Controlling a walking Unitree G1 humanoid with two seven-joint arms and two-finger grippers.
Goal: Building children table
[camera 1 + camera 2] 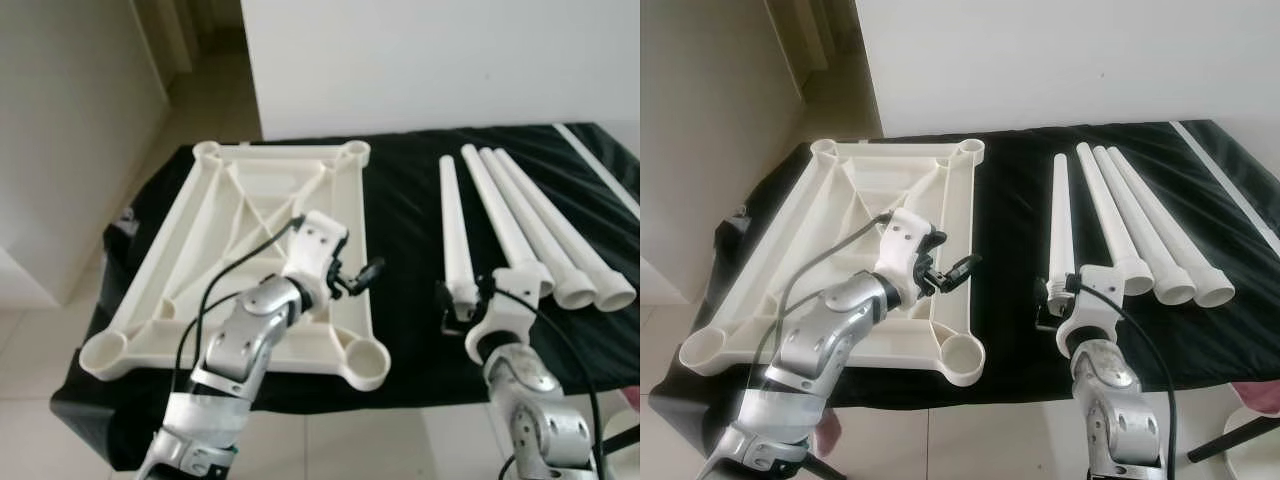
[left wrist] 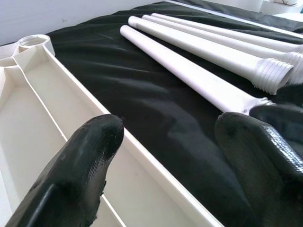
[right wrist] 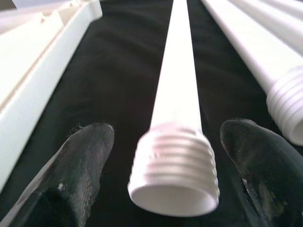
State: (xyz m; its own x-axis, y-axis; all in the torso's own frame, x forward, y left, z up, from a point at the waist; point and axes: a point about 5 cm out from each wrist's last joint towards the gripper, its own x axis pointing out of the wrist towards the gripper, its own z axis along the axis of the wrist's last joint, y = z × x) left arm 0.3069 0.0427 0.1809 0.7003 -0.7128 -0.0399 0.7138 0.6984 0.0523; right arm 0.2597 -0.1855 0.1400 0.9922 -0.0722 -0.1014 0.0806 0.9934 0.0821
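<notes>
Leg (image 3: pixel 176 156) between open right tool (image 3: pixel 165 189) fingers

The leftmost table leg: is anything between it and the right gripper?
Nothing visible. The right gripper is open, its fingers either side of the threaded end of the leftmost table leg, which lies on the black cloth with nothing in between.

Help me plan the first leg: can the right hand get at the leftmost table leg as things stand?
Probably yes. The right hand is open, its fingers either side of the leftmost leg's threaded end, nothing between them. The neighbouring legs lie apart.
</notes>
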